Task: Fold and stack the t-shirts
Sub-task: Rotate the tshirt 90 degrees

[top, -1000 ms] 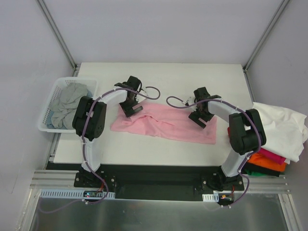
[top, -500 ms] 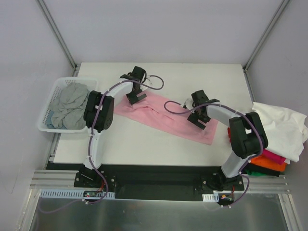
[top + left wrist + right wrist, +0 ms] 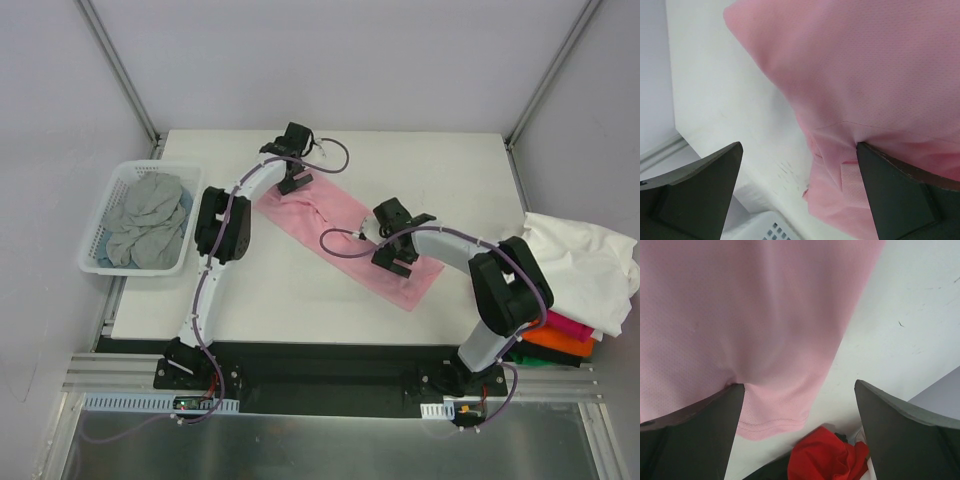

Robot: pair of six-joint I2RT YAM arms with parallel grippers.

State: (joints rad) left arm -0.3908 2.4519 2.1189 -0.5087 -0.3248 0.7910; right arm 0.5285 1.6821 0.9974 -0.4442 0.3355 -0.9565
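White surface (image 3: 480,180) carries 1 pink t-shirt (image 3: 335,225), lying diagonally as a long strip. Left tool (image 3: 294,180) and right tool (image 3: 395,260), both spread wide, rest on opposite ends, likely to straighten it.

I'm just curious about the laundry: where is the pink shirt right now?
Seen from above, the pink shirt lies slantwise mid-table, stretching from the left gripper to the right gripper.
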